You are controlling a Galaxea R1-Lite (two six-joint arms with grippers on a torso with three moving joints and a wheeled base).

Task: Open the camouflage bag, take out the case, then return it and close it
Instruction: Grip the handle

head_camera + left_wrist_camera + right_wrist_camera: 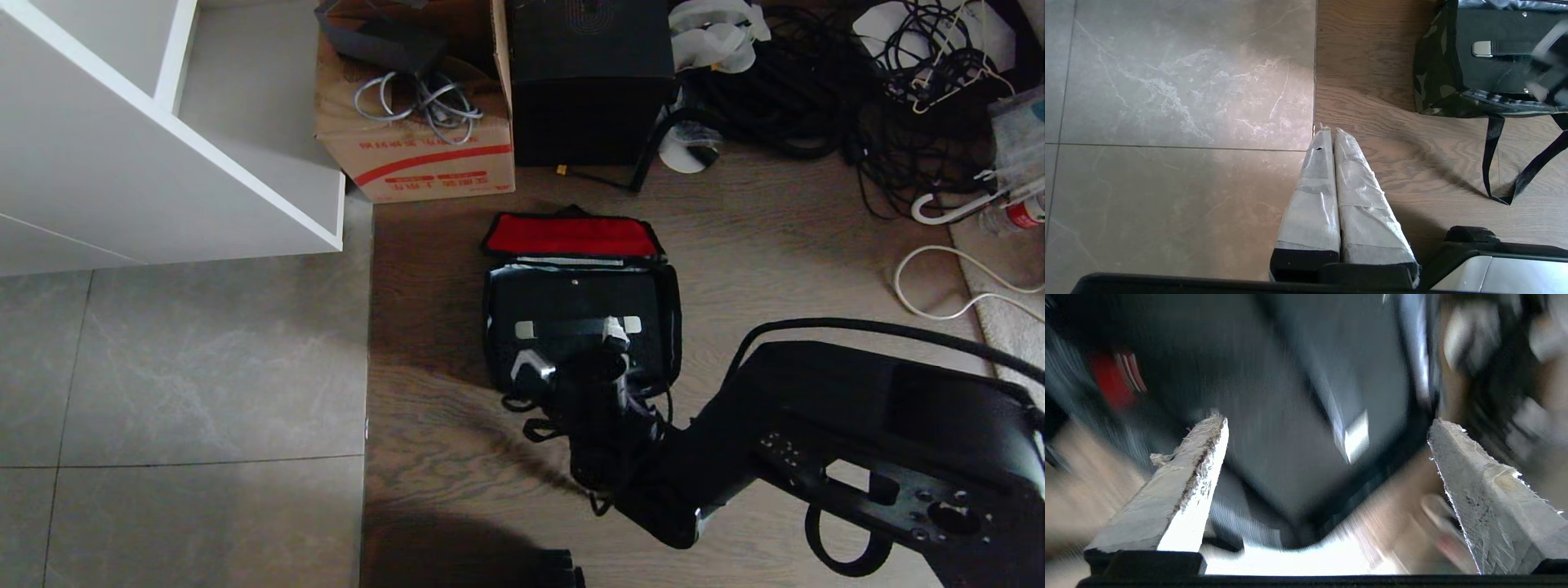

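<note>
Right gripper hangs over the near half of the open camouflage bag, jaws spread wide and gripping nothing; in its own wrist view the two taped fingers stand far apart with the dark case surface between them. One camouflage bag lies on the wood-grain floor, flap folded back toward the far side so the red inner strip faces up. One flat black case sits inside the bag, filling its opening; two pale metal fittings show on its top. Black strap handles trail from the bag's near edge onto the floor.

Left gripper is off to the bag's left, above the seam between grey tile and wood floor, its two taped fingers pressed together, nothing between them.

Beyond the bag, against the far side: one brown cardboard box with grey cable coiled on top, and just beside it one bulky black box. One white shelf unit stands to the left. A tangle of black cables lies to the right.
</note>
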